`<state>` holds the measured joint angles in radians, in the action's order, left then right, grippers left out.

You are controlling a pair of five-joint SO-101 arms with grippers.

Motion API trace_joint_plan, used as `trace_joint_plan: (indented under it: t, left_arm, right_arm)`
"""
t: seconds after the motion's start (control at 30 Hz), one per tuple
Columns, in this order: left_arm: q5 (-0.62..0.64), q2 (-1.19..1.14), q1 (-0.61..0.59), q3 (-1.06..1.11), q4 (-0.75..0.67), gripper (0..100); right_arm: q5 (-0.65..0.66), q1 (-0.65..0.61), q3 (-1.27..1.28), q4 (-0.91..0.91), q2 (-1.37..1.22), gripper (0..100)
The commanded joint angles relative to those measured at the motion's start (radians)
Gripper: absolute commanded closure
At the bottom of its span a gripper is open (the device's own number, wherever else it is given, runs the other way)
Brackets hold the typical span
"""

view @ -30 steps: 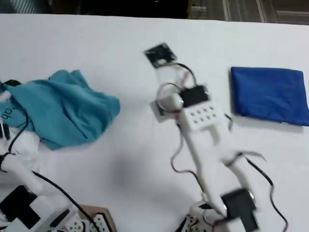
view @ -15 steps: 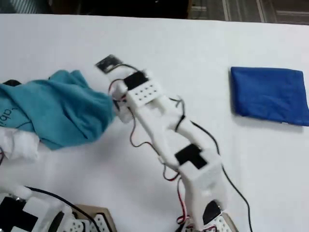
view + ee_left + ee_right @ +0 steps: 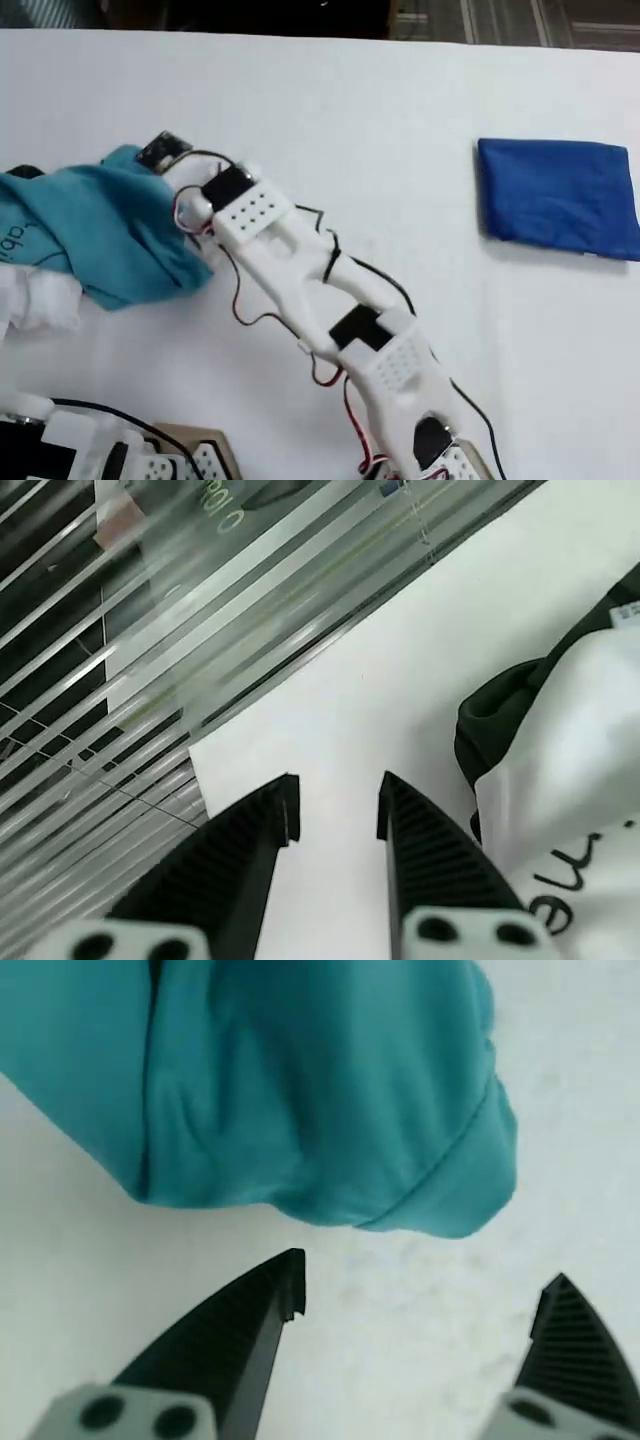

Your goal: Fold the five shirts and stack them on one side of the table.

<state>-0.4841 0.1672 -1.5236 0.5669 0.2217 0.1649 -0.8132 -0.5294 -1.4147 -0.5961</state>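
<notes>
While the right arm point(image 3: 300, 270) is stretched out across the table point(image 3: 400, 90) toward the left side, its gripper point(image 3: 425, 1275) sits over bare tabletop just beside the crumpled teal shirt point(image 3: 110, 225). The jaws are spread wide with nothing between them, and they're not touching the cloth as far as I can tell. The teal shirt is bunched up in a heap at the left, partly lying over a white shirt point(image 3: 40, 300) on its near side. A bit of black shirt point(image 3: 20, 172) peeks out at the left edge on its far side. The left gripper point(image 3: 338, 780) is over the table too, jaws only a little apart and holding nothing, with the black and white shirts close by. Over on the right, a blue shirt point(image 3: 560, 195) lies folded flat, well apart from both arms.
</notes>
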Motion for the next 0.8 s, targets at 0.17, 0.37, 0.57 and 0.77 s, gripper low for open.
trace_joint_plan:
  t: [0.17, 0.37, 0.57, 0.77]
  left_arm:
    - [0.233, 0.032, 0.080, -0.280, 0.374, 85]
    - [0.265, 0.025, 0.249, -0.521, 0.853, 85]
    - [0.262, 0.025, 0.408, -0.550, 1.053, 85]
    - [0.262, 0.025, 0.519, -0.549, 1.105, 85]
  right_arm:
    - [-0.003, 0.005, -0.054, 0.133, -0.117, 65.6]
    - [-0.012, 0.051, -0.054, 0.127, -0.148, 98.8]
    - [-0.012, 0.219, -0.051, 0.111, -0.064, 97.8]
    - [-0.012, 0.403, -0.044, 0.070, 0.077, 97.8]
